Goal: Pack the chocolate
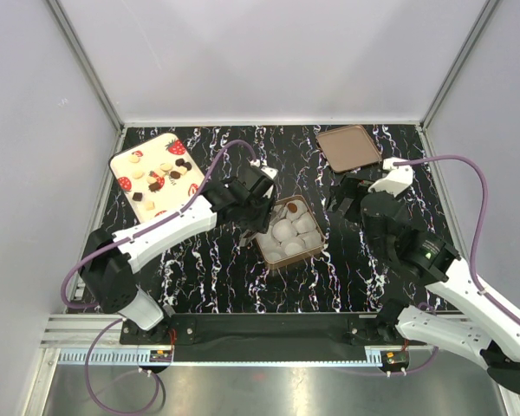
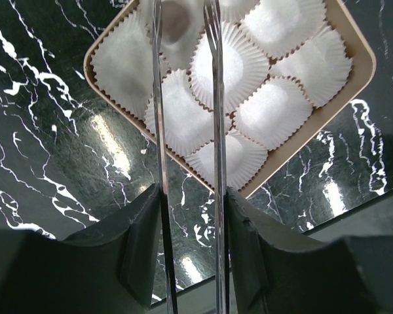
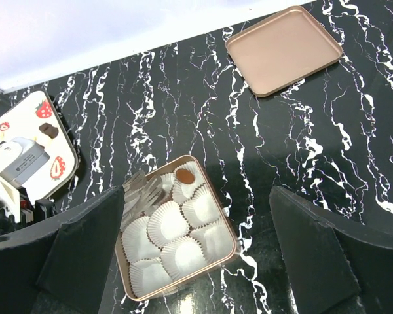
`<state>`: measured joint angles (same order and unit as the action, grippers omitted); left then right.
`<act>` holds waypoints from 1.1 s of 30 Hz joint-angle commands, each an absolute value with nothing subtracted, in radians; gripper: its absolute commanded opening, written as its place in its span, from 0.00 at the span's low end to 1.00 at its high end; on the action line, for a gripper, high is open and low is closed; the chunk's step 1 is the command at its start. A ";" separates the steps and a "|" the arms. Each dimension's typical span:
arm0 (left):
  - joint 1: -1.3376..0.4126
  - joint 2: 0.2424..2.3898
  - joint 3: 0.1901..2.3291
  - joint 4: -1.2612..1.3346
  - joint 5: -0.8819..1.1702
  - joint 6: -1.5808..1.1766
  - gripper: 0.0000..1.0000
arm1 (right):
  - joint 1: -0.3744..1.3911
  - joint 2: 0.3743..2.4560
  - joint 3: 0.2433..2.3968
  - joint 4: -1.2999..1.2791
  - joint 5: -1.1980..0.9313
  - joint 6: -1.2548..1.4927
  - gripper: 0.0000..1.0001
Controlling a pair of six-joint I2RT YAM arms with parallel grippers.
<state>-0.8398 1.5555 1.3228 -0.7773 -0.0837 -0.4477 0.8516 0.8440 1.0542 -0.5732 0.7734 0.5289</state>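
- Your left gripper (image 1: 258,201) holds a pair of tweezers (image 2: 187,131) squeezed between its fingers, tips over the box (image 1: 267,250) of white paper cups (image 3: 168,222).
- One dark chocolate (image 3: 183,174) already sits in a far cup of that box.
- The remaining chocolates (image 1: 160,178) lie on the strawberry-print tray (image 1: 126,161), far left.
- Your right gripper (image 3: 196,261) hangs wide open, holding nothing.
- The copper lid (image 1: 348,147) lies apart, far right.

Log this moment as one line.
left gripper: over box, tongs above paper cups | right gripper: open, empty, beside box | packed: one dark chocolate | rest on strawberry tray | lid off
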 commanded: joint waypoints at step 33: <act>-0.194 1.321 1.227 -0.851 -0.239 -0.476 0.54 | 0.844 0.767 0.965 -0.528 0.637 0.591 1.00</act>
<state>-0.2489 1.3853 1.2716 -0.8886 -0.2447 -0.4644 0.8497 0.7872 0.9707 -0.5926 0.6636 0.5842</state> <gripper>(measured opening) 0.545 0.994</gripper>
